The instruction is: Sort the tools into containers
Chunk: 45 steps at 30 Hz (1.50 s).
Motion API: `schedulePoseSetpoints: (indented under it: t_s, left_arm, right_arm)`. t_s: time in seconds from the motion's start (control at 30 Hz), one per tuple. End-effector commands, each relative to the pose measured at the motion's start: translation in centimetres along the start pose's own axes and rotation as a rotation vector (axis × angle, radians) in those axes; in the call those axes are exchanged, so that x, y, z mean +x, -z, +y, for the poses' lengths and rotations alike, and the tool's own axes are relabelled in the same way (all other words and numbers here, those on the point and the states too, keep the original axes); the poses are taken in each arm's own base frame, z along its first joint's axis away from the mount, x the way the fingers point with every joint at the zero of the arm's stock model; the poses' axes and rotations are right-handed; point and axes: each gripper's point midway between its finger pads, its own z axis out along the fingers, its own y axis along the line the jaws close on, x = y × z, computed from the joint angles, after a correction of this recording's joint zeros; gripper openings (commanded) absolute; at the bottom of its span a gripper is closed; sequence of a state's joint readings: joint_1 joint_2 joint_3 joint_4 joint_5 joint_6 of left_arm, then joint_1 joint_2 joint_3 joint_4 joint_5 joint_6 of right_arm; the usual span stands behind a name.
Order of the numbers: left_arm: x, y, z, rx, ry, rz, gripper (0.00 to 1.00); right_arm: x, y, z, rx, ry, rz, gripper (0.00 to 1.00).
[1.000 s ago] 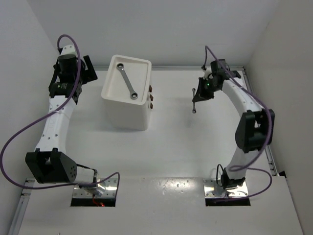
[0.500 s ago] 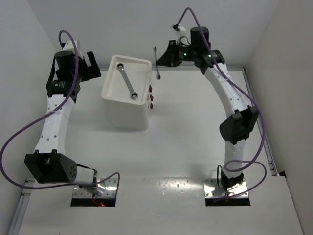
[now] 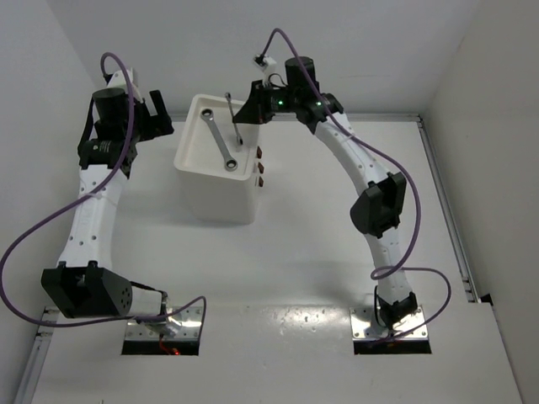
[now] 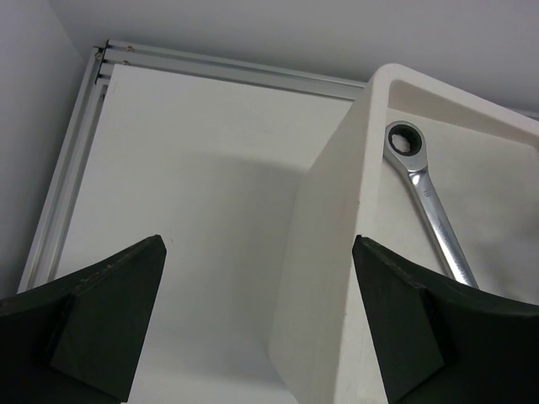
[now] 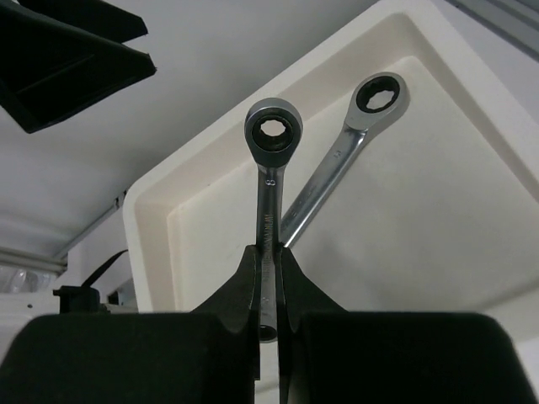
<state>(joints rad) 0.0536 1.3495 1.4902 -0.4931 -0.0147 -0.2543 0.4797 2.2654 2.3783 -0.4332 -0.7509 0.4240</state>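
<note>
Wrenches, two counted. Held wrench (image 5: 269, 194): pinched by its shank in my right fingers (image 5: 240, 290) over the one white bin (image 3: 217, 198), upper centre of the top view. Second wrench (image 3: 221, 143): flat inside it. My left fingers (image 4: 109, 290) gape empty beside its left rim, above the counter (image 3: 320, 236).

lower end of held wrench (image 5: 268, 177) hidden within right hand (image 5: 269, 259), tail of second wrench (image 4: 428, 202) covered by left hand (image 4: 257, 244)
</note>
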Motion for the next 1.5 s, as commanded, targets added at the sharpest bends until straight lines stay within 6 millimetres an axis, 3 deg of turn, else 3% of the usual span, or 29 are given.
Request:
schedulePoseSetpoints:
  t_s: [0.0, 0.2, 0.5, 0.6, 0.63, 0.67, 0.7, 0.77, 0.8, 0.83, 0.87, 0.97, 1.0, 1.03, 1.07, 1.1, 1.13, 1.17, 1.2, 1.23, 1.27, 1.3, 1.33, 1.37, 1.4, 1.43, 1.47]
  left_arm:
    - [-1.6, 1.4, 0.3, -0.011, -0.016, -0.046, 1.00]
    - [-1.7, 2.2, 0.9, -0.041, -0.025, -0.049, 1.00]
    - [-0.5, 1.8, 1.2, -0.054, -0.016, -0.022, 1.00]
    - [-0.5, 1.8, 1.2, -0.054, -0.016, -0.022, 1.00]
    - [-0.5, 1.8, 1.4, -0.063, -0.016, -0.024, 1.00]
    - [-0.5, 1.8, 1.4, -0.063, -0.016, -0.024, 1.00]
    - [-0.3, 1.5, 1.4, -0.065, -0.017, -0.015, 1.00]
    - [-0.8, 1.7, 1.2, -0.054, -0.028, -0.026, 1.00]
    - [-2.0, 2.1, 0.9, -0.040, -0.028, -0.052, 1.00]
    - [-2.4, 2.2, 0.8, -0.039, -0.040, -0.061, 1.00]
    - [-2.9, 2.4, 1.1, -0.054, -0.039, -0.074, 1.00]
    - [-3.1, 2.1, 1.4, -0.075, -0.049, -0.071, 1.00]
    - [-3.1, 2.1, 1.6, -0.084, -0.049, -0.072, 1.00]
    - [-2.6, 1.8, 1.8, -0.098, -0.050, -0.053, 1.00]
    - [-2.7, 1.8, 2.0, -0.109, -0.050, -0.054, 1.00]
    - [-1.7, 1.5, 2.2, -0.112, -0.042, -0.032, 1.00]
    - [-1.3, 1.3, 2.2, -0.113, -0.043, -0.023, 1.00]
    - [-0.8, 1.3, 2.8, -0.127, -0.039, -0.006, 1.00]
    - [-0.3, 1.1, 2.9, -0.129, -0.040, 0.005, 1.00]
    - [0.5, 0.9, 3.4, -0.134, -0.037, 0.026, 1.00]
    - [0.9, 0.8, 3.8, -0.144, -0.034, 0.035, 1.00]
    - [1.2, 0.5, 3.9, -0.144, -0.034, 0.034, 1.00]
    - [2.5, 0.2, 4.1, -0.149, -0.035, 0.066, 1.00]
    - [2.9, 0.0, 4.8, -0.171, -0.031, 0.069, 1.00]
    - [3.3, -0.2, 5.1, -0.182, -0.041, 0.070, 1.00]
    - [5.3, -0.8, 6.3, -0.216, -0.039, 0.118, 1.00]
    - [5.9, -0.9, 7.2, -0.235, -0.031, 0.125, 1.00]
  right_arm:
    - [-2.2, -1.3, 1.7, -0.044, 0.084, -0.073, 0.00]
    - [0.9, -3.2, -0.6, -0.002, 0.002, -0.016, 0.00]
    - [1.6, -3.4, -2.6, 0.092, -0.028, -0.023, 0.00]
    - [1.3, -3.1, -2.2, 0.090, -0.024, -0.028, 0.24]
    - [0.8, -2.9, -1.9, 0.086, -0.012, -0.042, 0.39]
    - [0.9, -2.8, -1.7, 0.076, -0.019, -0.043, 0.43]
    - [-1.5, -1.9, 0.1, 0.054, 0.023, -0.107, 0.45]
    - [-3.2, -0.4, 1.2, 0.045, 0.040, -0.159, 0.50]
    - [-4.4, 0.4, 2.4, 0.035, 0.067, -0.189, 0.52]
    - [-7.1, 2.3, 4.4, 0.044, 0.126, -0.261, 0.52]
    - [-7.8, 3.1, 5.2, 0.049, 0.139, -0.283, 0.54]
    - [-10.6, 7.1, 6.0, 0.139, 0.183, -0.358, 0.56]
    - [-11.4, 8.3, 5.3, 0.205, 0.184, -0.381, 0.56]
    - [-10.8, 10.3, 4.0, 0.285, 0.174, -0.362, 0.57]
    - [-9.7, 10.6, 1.7, 0.352, 0.146, -0.335, 0.57]
    - [-9.8, 12.9, 1.0, 0.430, 0.129, -0.354, 0.57]
    - [-6.8, 13.7, -1.7, 0.495, 0.061, -0.284, 0.57]
    - [-5.8, 16.5, -4.7, 0.570, 0.015, -0.276, 0.57]
    - [-5.1, 18.8, -5.1, 0.608, 0.003, -0.275, 0.57]
    - [-1.1, 20.0, -8.0, 0.664, -0.073, -0.214, 0.57]
    - [0.5, 23.5, -10.5, 0.731, -0.103, -0.202, 0.59]
    - [2.3, 25.1, -11.8, 0.773, -0.118, -0.180, 0.59]
    - [5.8, 26.4, -13.0, 0.812, -0.176, -0.132, 0.59]
    - [7.4, 28.9, -14.3, 0.835, -0.202, -0.116, 0.61]
    - [10.8, 29.7, -15.3, 0.859, -0.250, -0.067, 0.62]
    - [12.0, 30.4, -15.8, 0.875, -0.249, -0.061, 0.62]
    - [12.4, 31.9, -16.2, 0.902, -0.231, -0.080, 0.62]
